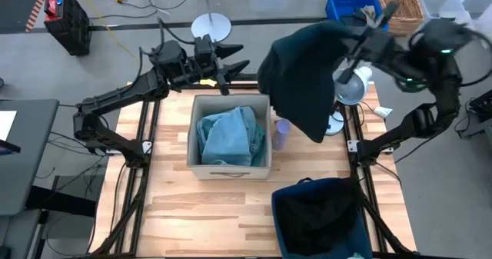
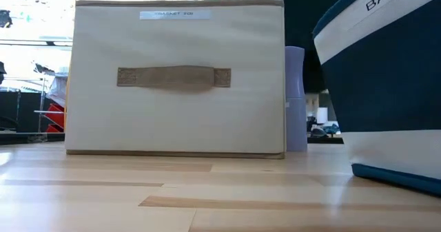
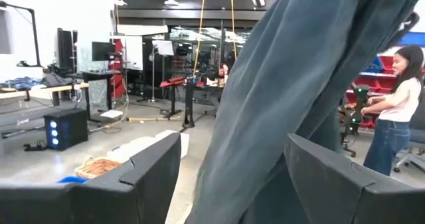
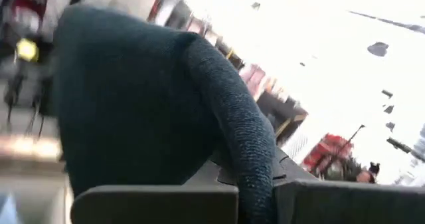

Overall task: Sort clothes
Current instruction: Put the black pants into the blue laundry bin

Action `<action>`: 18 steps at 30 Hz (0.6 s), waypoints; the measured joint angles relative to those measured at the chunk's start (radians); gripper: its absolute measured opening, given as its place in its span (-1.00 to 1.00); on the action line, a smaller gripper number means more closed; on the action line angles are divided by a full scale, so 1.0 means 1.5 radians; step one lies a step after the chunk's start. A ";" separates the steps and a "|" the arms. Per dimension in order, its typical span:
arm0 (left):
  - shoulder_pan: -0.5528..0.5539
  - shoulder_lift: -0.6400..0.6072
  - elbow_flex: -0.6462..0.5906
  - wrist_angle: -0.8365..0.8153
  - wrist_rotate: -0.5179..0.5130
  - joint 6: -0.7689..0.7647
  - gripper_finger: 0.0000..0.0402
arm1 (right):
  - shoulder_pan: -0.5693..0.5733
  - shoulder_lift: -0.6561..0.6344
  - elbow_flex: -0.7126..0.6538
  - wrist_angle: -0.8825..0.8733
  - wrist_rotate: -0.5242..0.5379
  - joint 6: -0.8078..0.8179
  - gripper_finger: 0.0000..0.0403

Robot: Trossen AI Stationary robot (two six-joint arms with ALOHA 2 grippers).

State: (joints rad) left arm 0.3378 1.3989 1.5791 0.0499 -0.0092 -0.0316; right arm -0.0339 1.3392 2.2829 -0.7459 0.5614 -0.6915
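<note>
While the dark green garment hangs in the air above the table's far right part, the right gripper is clenched on its upper edge.

Fabric drapes down from the right gripper, its lowest point near a pale lilac bottle that stands just beside the beige fabric box. In the right wrist view the cloth is pinched between that arm's fingers. Inside the beige box lies the bright turquoise garment; the black garment sits in the dark navy bin at the table's near right. The left gripper waits beyond the box's far edge, fingers spread and holding nothing. A person stands in the room beyond.
</note>
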 joint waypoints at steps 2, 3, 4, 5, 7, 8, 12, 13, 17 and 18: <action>0.000 -0.009 0.000 -0.012 0.000 0.004 0.30 | 0.013 -0.001 0.017 0.032 0.005 -0.001 -0.92; 0.000 -0.013 0.000 -0.019 -0.001 0.005 0.30 | 0.018 -0.001 0.025 0.045 0.007 -0.001 -0.92; 0.000 -0.016 0.000 -0.030 -0.001 0.001 0.30 | 0.023 -0.001 0.032 0.058 0.009 -0.001 -0.92; 0.000 -0.018 0.000 -0.038 -0.001 -0.006 0.30 | 0.028 -0.001 0.041 0.072 0.009 -0.004 -0.92; 0.000 -0.023 0.000 -0.057 -0.001 -0.018 0.30 | 0.040 -0.001 0.049 0.103 0.009 -0.015 -0.92; 0.000 -0.027 -0.001 -0.066 0.000 -0.023 0.30 | 0.047 -0.003 0.048 0.124 0.009 -0.020 -0.92; -0.009 -0.040 -0.001 -0.102 0.001 -0.036 0.30 | 0.085 -0.015 0.048 0.169 -0.018 0.002 -0.92; -0.011 -0.044 -0.001 -0.113 0.001 -0.036 0.30 | 0.095 -0.019 0.048 0.182 -0.025 0.014 -0.92; -0.019 -0.060 -0.001 -0.134 0.003 -0.028 0.30 | 0.149 -0.032 0.049 0.181 -0.030 0.071 -0.92; -0.019 -0.064 -0.001 -0.133 0.003 -0.029 0.30 | 0.163 -0.037 0.049 0.181 -0.033 0.086 -0.92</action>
State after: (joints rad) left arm 0.3099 1.3029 1.5772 -0.1496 -0.0051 -0.0751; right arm 0.2100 1.2842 2.3558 -0.4744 0.5114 -0.5619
